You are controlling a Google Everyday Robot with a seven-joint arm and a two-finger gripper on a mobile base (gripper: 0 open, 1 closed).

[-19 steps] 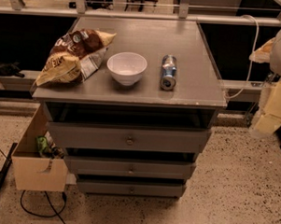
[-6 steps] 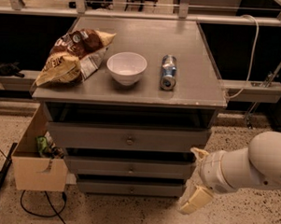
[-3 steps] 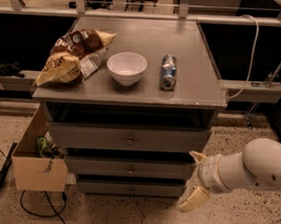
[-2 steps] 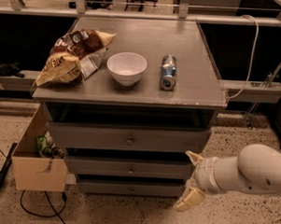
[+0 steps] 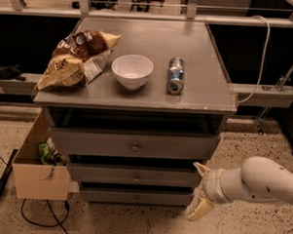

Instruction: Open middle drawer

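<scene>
The middle drawer (image 5: 100,174) is the second grey front of the cabinet, long and low, with a small round metal knob (image 5: 136,177) at its centre. It sits flush with the drawers above and below it. My gripper (image 5: 198,189) comes in from the right on a white arm, at the drawer's right end and level with it. It is open and empty, with one cream fingertip (image 5: 201,167) up and the other low near the floor. It is well to the right of the knob.
The top drawer (image 5: 87,141) and bottom drawer (image 5: 99,195) are shut. On the cabinet top lie a chip bag (image 5: 73,57), a white bowl (image 5: 132,70) and a can (image 5: 175,75) on its side. A cardboard box (image 5: 37,170) stands at the left on the speckled floor, with cables beside it.
My arm came down from the upper right to drawer height and has crept left toward the cabinet's right side. The drawers have not moved.
</scene>
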